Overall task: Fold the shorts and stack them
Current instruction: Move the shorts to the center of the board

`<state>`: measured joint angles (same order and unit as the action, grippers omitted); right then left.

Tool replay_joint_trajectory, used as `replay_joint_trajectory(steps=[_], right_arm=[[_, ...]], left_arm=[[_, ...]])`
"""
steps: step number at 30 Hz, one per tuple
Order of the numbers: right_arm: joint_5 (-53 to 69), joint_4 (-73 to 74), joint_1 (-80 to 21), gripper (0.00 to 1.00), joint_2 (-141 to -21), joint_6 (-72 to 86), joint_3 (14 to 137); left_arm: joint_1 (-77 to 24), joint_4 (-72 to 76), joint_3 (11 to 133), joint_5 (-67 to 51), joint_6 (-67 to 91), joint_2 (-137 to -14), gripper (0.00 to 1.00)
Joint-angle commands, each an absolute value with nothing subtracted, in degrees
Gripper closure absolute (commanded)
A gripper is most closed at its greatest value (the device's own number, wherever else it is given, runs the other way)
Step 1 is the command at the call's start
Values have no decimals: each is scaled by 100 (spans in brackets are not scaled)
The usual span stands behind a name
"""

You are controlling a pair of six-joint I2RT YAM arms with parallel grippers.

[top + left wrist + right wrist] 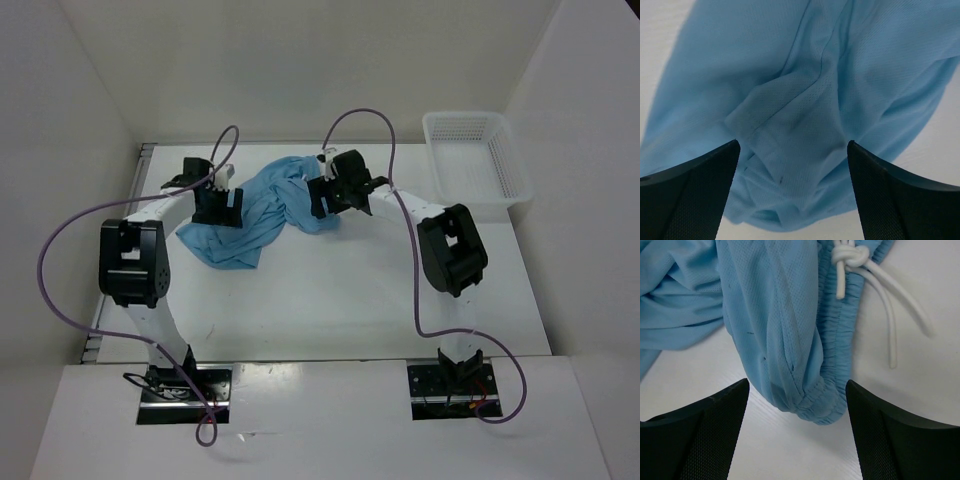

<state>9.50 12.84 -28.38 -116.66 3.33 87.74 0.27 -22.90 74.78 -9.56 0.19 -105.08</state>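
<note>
There, the crumpled shorts (262, 212) lay on the tabletop (330, 290) between the two arms. The left hand (792, 147) hung spread above the bunched fabric, gripping nothing. The right hand (797, 385) was likewise spread over the gathered waistband (832, 365), near the white drawstring (875, 285).

The shorts (262, 205) are light blue, with a fine mesh weave visible up close and a few tiny dark flecks. Their gathered waistband (837, 340) is the same blue, and the knotted drawstring (875, 282) is white. The bench (340, 290) is white, as are the walls (300, 60) around it. At the far right is a white basket (508, 170) with a grid of small holes. Both arms (130, 262) are white with black joints. The left gripper (792, 165) and right gripper (796, 400) have black fingers with a fine dotted texture. Purple cables (42, 262) loop off each arm.
</note>
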Motion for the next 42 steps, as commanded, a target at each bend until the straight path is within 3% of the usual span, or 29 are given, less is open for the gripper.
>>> replay_joint_trajectory(steps=[1, 4, 10, 16, 19, 22, 26, 27, 28, 29, 31, 42], right_arm=[[1011, 817, -2953, 17, -11777, 105, 8771], [958, 817, -2953, 17, -11856, 158, 8771], [704, 765, -2953, 17, -12023, 211, 8666], [580, 765, -2953, 49, -12207, 211, 8613], [580, 817, -2953, 53, -12270, 211, 8613], [527, 870, -2953, 47, -12270, 211, 8666], [693, 870, -2953, 47, -12217, 97, 8561], [781, 870, -2953, 52, -12217, 36, 8561], [861, 870, -2953, 61, -12217, 35, 8561], [914, 870, -2953, 83, -12269, 35, 8561], [862, 983, -2901, 100, -12383, 105, 8736], [-903, 1775, -1907, 100, -11559, -227, 11284]], left_arm=[[-26, -2190, 7515, -889, 0, -10784, 6], [-26, -1970, 7453, -572, 0, -10968, 15], [79, -1696, 7339, -501, 0, -11021, 16], [255, -1644, 7664, -711, 0, -11187, 16], [255, -1801, 7716, -834, 0, -11372, 19], [185, -1942, 7560, -1107, 0, -11435, 28], [114, -1942, 7444, -1239, 0, -11435, 52], [114, -1942, 7444, -1239, 0, -11487, 61], [114, -1942, 7505, -1239, 0, -11487, 81], [114, -1942, 7506, -1239, 0, -11487, 88], [114, -1995, 7611, -1239, 0, -11426, 100], [536, -2610, 10457, -782, 0, -10688, 100]])
